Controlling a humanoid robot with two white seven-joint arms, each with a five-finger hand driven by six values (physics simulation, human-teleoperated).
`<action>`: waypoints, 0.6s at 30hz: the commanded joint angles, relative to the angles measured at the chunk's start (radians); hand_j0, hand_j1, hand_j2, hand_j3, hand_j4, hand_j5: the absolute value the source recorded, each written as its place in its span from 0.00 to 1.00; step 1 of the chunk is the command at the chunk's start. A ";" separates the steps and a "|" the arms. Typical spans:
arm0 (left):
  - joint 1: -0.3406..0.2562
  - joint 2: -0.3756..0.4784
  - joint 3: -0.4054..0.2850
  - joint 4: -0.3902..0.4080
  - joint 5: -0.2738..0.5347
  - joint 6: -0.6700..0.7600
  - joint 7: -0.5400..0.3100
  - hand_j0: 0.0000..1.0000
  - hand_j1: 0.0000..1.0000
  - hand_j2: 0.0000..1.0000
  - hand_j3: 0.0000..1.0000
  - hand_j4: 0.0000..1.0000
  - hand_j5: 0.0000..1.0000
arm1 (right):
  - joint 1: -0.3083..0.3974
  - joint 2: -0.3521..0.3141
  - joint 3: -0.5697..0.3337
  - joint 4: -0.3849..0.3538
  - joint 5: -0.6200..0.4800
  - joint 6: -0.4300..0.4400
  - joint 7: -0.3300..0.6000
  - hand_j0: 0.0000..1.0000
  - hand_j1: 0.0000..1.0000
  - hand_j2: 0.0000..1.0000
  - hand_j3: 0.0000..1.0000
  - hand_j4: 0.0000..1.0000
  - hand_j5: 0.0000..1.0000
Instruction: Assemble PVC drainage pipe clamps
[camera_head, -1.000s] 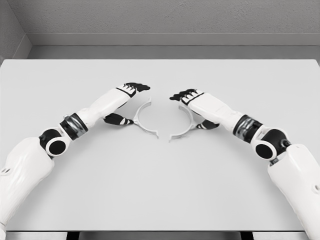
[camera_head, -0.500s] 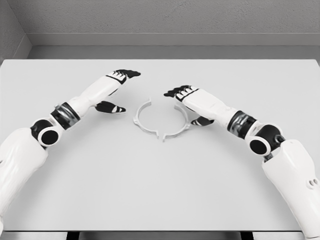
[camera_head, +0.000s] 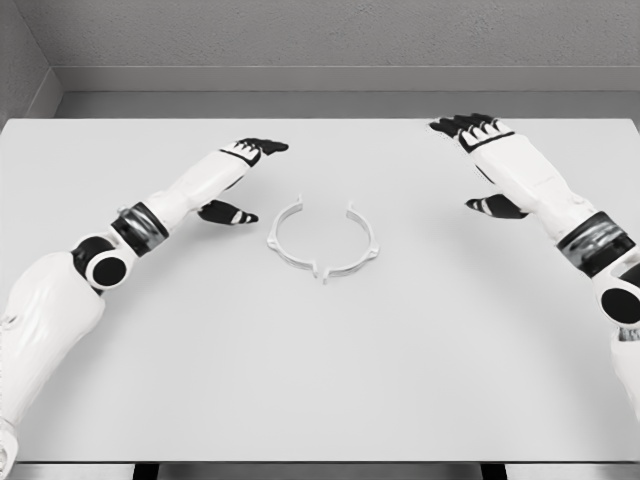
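Where the near edge of the table (camera_head: 320, 400) meets the bottom of the head view, the pale surface lies bare, and the two white arms enter over it, the left arm from the lower left with its shoulder shell and dark elbow joint low in the picture, the right arm from the lower right edge. Farther in, near the middle of the table, the two half clamps (camera_head: 323, 243) lie flat on the surface with their curved sides facing each other, so that together they form a thin white ring with small tabs sticking out at the left, at the right and at the front; the front ends sit touching or very nearly so, while a wide gap shows between the ends at the far side of the ring. Neither hand touches this ring. To its left, the left hand (camera_head: 240, 175) hovers palm down just beside the ring, its dark-tipped fingers stretched out to the right and the thumb spread apart below them, nothing in its grasp. Farther off, well apart from the ring and toward the right far part of the table, the right hand (camera_head: 485, 160) is likewise spread flat, fingers extended and thumb held out to the side, empty. Beyond the far edge of the table a grey wall (camera_head: 320, 40) closes the scene.
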 joint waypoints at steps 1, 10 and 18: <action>0.000 -0.010 -0.001 0.011 0.005 0.000 0.001 1.00 1.00 1.00 1.00 1.00 1.00 | 0.002 -0.011 -0.107 -0.064 -0.019 -0.036 -0.001 1.00 1.00 1.00 1.00 1.00 1.00; 0.002 -0.032 -0.007 0.014 0.005 0.000 0.001 1.00 1.00 1.00 1.00 1.00 1.00 | 0.114 -0.054 -0.262 -0.055 -0.019 -0.214 0.001 1.00 1.00 1.00 1.00 1.00 1.00; 0.003 -0.036 -0.007 0.014 0.005 0.000 0.001 1.00 1.00 1.00 1.00 1.00 1.00 | 0.111 -0.052 -0.252 -0.055 -0.021 -0.214 0.002 1.00 1.00 1.00 1.00 1.00 1.00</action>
